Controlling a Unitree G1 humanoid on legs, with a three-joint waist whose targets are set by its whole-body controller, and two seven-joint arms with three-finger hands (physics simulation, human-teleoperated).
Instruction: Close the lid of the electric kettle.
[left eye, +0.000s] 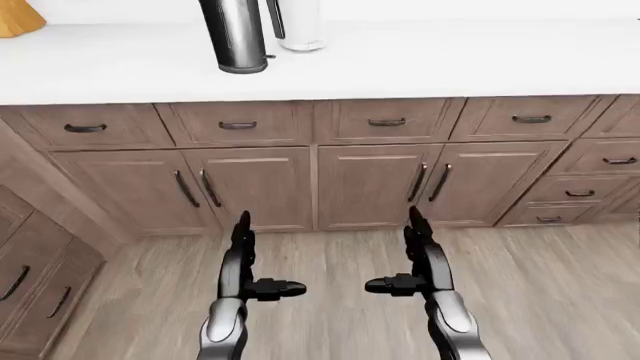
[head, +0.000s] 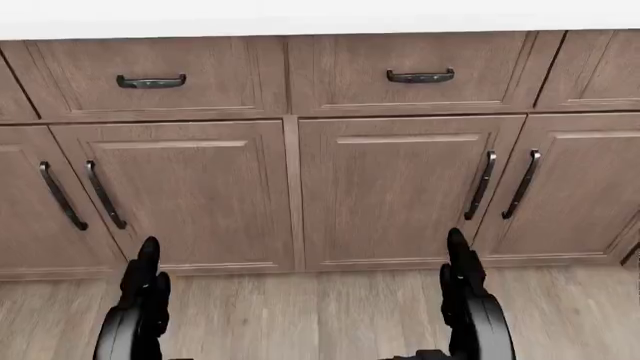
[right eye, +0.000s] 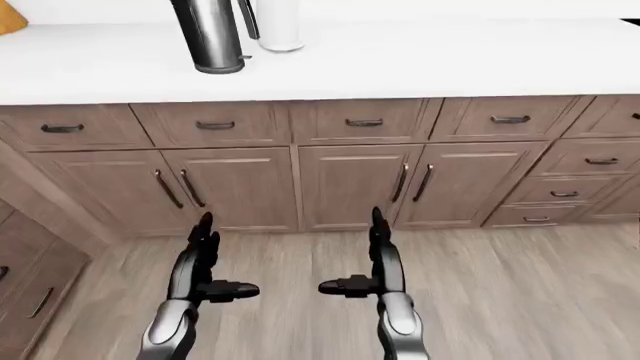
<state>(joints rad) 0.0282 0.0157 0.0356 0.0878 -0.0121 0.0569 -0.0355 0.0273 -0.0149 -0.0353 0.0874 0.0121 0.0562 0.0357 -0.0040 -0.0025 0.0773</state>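
Both the left hand (left eye: 243, 255) and right hand (left eye: 418, 251) hang empty, fingers spread, low before the cabinet doors (left eye: 250, 187), because the electric kettle (left eye: 233, 36) stands well apart on the white countertop (left eye: 420, 60), top-left, lid out of frame.

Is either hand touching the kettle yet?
No. In the left-eye view both the left hand and right hand hang open over the floor, well below the kettle on the counter.

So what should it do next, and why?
Probably step closer to the counter and raise its view. The kettle stands at the top left of the left-eye view, its lid cut off, while the left hand and right hand hang open, low over the floor.
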